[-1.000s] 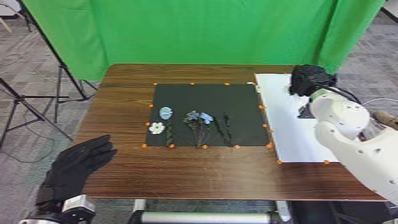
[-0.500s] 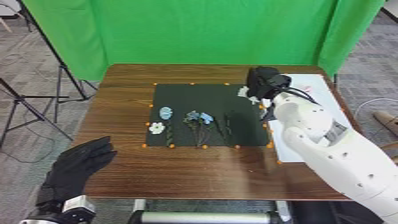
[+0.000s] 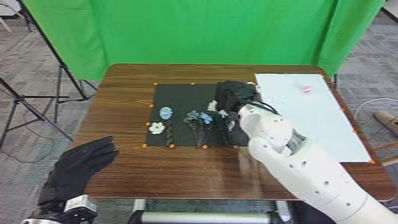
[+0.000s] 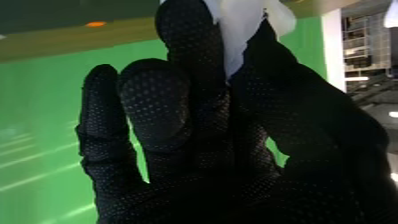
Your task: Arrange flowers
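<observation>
Between thumb and fingertips of the right hand [image 3: 234,94]: the white flower [image 4: 238,35], pinched, over the black mat [image 3: 182,94]. Its pale parts poke out past the tips. The rest of that hand's fingers are extended, slight bend. Left hand [image 3: 82,162] is off to the side, fingers loose and close together.

Handling, my read: near weightless, soft, thin petals, will crease or tear if squeezed. Glove fabric should grip OK, low slip risk; crushing is the bigger one. Better hold is low, at the base or stem if there is one, light pinch. Current pinch seems to be on petal, so ease off rather than drag it over the mat.

Orientation: long axis runs roughly in line with the fingers, narrow part tucked down toward the palm, wider part out beyond the tips. Can't see a stem, can't tell which way the face points.

Watch the blue flowers [image 3: 206,118], on the mat just to the left of the hand, near enough for a fingertip to snag.
</observation>
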Controlling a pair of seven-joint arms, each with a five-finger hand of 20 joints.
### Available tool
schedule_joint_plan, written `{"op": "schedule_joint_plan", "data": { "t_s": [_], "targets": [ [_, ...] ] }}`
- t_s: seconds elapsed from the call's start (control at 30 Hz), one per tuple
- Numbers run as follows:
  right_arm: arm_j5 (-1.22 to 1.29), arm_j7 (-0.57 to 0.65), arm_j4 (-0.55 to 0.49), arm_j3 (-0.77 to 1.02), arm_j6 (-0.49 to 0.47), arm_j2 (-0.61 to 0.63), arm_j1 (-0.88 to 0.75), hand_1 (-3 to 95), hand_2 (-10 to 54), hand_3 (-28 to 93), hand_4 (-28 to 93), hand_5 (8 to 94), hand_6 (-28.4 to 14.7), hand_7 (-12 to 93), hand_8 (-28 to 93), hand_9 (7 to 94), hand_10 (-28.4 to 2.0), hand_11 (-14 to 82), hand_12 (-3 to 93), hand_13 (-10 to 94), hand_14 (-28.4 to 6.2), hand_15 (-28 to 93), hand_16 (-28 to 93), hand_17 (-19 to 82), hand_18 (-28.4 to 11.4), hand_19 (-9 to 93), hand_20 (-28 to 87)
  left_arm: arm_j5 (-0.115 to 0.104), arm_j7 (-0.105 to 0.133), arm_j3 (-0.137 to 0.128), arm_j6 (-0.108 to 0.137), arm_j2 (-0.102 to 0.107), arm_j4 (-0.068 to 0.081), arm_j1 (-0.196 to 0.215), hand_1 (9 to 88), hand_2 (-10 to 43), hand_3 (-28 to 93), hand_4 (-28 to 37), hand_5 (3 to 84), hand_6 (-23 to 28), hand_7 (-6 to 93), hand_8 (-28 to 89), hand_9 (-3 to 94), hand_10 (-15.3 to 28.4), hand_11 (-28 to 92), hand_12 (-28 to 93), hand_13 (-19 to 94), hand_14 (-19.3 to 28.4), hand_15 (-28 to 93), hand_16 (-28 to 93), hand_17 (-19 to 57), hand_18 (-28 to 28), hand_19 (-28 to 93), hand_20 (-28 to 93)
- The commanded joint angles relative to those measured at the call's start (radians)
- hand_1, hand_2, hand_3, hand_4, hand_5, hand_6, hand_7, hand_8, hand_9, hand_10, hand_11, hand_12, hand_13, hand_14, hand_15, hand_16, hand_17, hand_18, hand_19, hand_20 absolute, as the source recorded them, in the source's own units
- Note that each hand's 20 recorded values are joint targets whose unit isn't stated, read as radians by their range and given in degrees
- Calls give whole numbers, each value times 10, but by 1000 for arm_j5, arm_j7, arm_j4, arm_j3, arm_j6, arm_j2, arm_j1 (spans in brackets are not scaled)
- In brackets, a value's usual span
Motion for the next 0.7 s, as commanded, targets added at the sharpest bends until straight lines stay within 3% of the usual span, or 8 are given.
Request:
{"op": "schedule_joint_plan", "data": {
  "t_s": [0.03, 0.17, 0.2, 0.33, 0.5, 0.57, 0.67, 0.7],
  "targets": [
    [-34, 23, 19, -17, 22, 11, 11, 523, -95, 765, -283, 828, 26, 190, -5, 897, -68, 227, 338, 737, -48, 675, 276, 289, -203, 840, 221, 18, -37, -5, -32, -23, 2, -6, 269, 30, 817, -146, 472, 147, 120, -73, 379, 228, 346, 103, 257, 284, 557, -111, -96, 220, 567, 165],
    [-54, 22, 36, -33, 51, 27, 27, 522, -95, 766, -283, 827, 27, 192, -4, 897, -67, 228, 339, 732, -47, 670, 283, 288, -202, 839, 220, 17, -28, 3, -26, -26, 4, -15, 269, 31, 816, -146, 472, 147, 120, -73, 379, 227, 344, 103, 258, 284, 557, -111, -96, 220, 567, 165],
    [-53, 27, 37, -29, 55, 23, 26, 522, -95, 766, -283, 827, 26, 192, -4, 896, -67, 228, 340, 732, -47, 669, 284, 287, -202, 839, 219, 12, -22, 3, -20, -16, 3, -8, 269, 31, 816, -147, 472, 147, 120, -73, 378, 226, 344, 103, 258, 283, 556, -111, -96, 219, 567, 165],
    [-52, 33, 45, -50, 96, 36, 37, 522, -95, 765, -283, 823, 24, 193, -6, 894, -64, 221, 345, 721, -43, 651, 315, 282, -200, 834, 216, 15, -29, 1, -25, -17, 5, -16, 268, 30, 817, -146, 470, 146, 121, -73, 377, 225, 344, 102, 258, 282, 554, -111, -96, 219, 567, 165],
    [-48, 43, 56, -58, 115, 31, 34, 515, -95, 773, -283, 816, 24, 197, -8, 882, -62, 199, 356, 685, -35, 622, 334, 257, -201, 810, 205, 28, -53, -8, -48, -23, 10, -31, 268, 31, 817, -147, 467, 143, 126, -75, 373, 221, 344, 101, 259, 276, 550, -111, -95, 219, 566, 164],
    [-41, 44, 47, -59, 102, 28, 31, 514, -95, 775, -283, 813, 24, 196, -10, 878, -63, 192, 357, 679, -34, 615, 336, 253, -200, 807, 203, 23, -45, -11, -43, -12, 9, -27, 268, 31, 816, -146, 466, 142, 128, -76, 373, 221, 344, 100, 259, 275, 548, -110, -95, 218, 566, 164],
    [-47, 33, 36, -60, 89, 22, 21, 511, -95, 779, -283, 805, 23, 196, -11, 873, -62, 181, 365, 670, -31, 608, 343, 247, -199, 803, 201, 27, -47, -14, -46, -19, 9, -25, 267, 31, 817, -146, 465, 142, 128, -77, 373, 221, 344, 99, 259, 274, 547, -110, -94, 218, 565, 164],
    [-51, 28, 36, -60, 84, 21, 18, 510, -95, 781, -283, 800, 23, 196, -12, 871, -62, 176, 369, 664, -32, 607, 345, 245, -200, 801, 201, 15, -35, -11, -38, -3, 10, -21, 267, 31, 817, -145, 465, 142, 128, -77, 373, 221, 345, 99, 259, 274, 547, -109, -94, 218, 565, 164]
  ]
}}
